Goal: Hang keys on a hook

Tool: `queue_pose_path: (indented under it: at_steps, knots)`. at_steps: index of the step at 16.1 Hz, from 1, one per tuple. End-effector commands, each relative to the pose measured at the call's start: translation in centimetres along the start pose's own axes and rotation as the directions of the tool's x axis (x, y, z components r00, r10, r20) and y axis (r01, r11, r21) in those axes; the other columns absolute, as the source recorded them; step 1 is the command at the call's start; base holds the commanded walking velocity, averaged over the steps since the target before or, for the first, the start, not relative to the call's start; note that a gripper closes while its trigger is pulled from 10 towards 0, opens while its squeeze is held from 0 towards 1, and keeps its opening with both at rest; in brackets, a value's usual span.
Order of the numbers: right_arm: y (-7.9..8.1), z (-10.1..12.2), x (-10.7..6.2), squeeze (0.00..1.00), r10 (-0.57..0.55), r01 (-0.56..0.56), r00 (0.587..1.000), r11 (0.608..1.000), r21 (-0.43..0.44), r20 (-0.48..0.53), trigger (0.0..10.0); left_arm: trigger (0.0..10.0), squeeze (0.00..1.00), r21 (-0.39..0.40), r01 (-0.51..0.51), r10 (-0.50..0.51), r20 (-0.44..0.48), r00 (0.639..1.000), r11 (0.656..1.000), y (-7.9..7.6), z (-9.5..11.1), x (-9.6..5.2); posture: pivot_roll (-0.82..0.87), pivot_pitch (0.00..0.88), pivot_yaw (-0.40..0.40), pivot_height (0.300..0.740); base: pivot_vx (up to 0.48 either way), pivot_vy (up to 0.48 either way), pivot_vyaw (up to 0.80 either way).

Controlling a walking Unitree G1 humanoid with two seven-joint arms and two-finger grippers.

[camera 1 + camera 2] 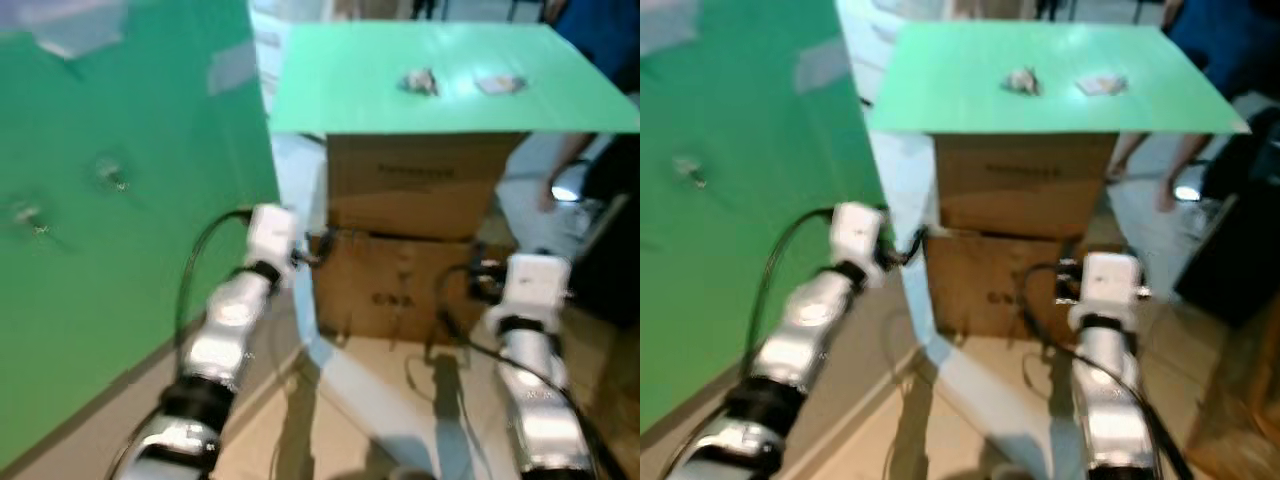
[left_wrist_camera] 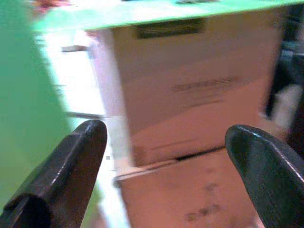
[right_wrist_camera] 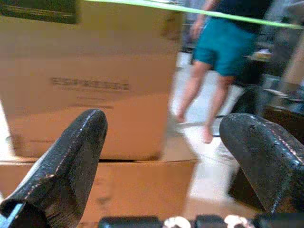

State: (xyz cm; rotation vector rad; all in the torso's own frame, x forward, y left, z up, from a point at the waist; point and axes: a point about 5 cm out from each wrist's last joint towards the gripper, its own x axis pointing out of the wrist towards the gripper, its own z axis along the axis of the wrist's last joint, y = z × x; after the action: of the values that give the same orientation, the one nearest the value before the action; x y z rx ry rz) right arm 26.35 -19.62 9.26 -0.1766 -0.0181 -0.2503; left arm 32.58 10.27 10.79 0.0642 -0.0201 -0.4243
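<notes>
Facing stacked boxes (image 1: 425, 190), upper one's printed label reads "ESPRESSO".

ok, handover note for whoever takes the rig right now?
Left gripper: open, empty, held low in front of the stacked cardboard boxes.
Right gripper: open, empty, also low before the boxes.
Keys: small blurred bunch on the green tabletop, a second small item beside it.
Hooks: on the green wall to the robot's left.
Done: nothing grasped yet. Left: pick up the keys, hang them.
A person stands behind the table.
</notes>
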Motion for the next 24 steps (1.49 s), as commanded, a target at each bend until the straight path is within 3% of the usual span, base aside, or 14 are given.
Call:
queue_pose_path:
  at_steps: [1,10,17,20,21,23,24]
  knots:
    - [-0.7,0.2,0.2,0.0,-0.016,0.017,1.0,1.0,-0.022,0.009,10.0,10.0,0.0,0.002,0.019,-0.019,-0.002,1.0,1.0,-0.8,0.1,0.3,-0.21,0.0,0.074,0.74,0.281,-0.386,0.0]
    - [-0.7,0.0,0.1,0.0,0.005,-0.004,1.0,0.999,-0.053,0.004,10.0,10.0,0.0,0.004,0.044,-0.044,0.009,0.999,0.999,-1.3,0.1,0.3,-0.21,0.0,0.068,0.74,0.287,-0.382,0.0]
    - [-0.7,-0.4,-0.2,0.0,0.01,-0.011,1.0,0.998,-0.058,-0.012,10.0,10.0,0.0,-0.007,0.073,-0.073,0.033,0.997,0.997,-1.8,0.2,0.0,-0.21,0.0,0.067,0.74,0.0,-0.463,0.0]
    - [-0.7,-0.2,-0.3,0.0,0.011,-0.011,1.0,0.998,-0.06,0.003,10.0,10.0,0.0,-0.016,0.058,-0.057,0.053,0.997,0.998,-1.6,0.6,-0.1,-0.21,0.0,0.067,0.74,0.0,0.0,0.0]
    - [-0.8,1.7,-0.1,0.0,0.003,0.003,0.997,0.997,-0.073,0.083,10.0,10.0,0.0,-0.003,0.02,-0.02,0.102,0.995,1.0,-1.1,1.7,0.1,-0.21,0.0,0.067,0.74,0.0,0.0,0.0]
    - [-1.1,3.0,0.2,0.0,-0.011,0.019,0.992,0.998,-0.06,0.126,10.0,10.0,0.0,-0.033,-0.065,0.069,0.127,0.99,0.997,-0.1,2.4,0.2,-0.21,0.0,0.066,0.74,0.0,0.0,0.0]
    - [-1.3,4.3,0.8,0.0,-0.021,0.029,0.987,0.999,-0.046,0.162,10.0,10.0,0.0,-0.137,-0.292,0.304,0.079,0.949,0.947,3.5,2.1,0.1,-0.21,0.0,0.067,0.74,0.0,0.0,0.0]
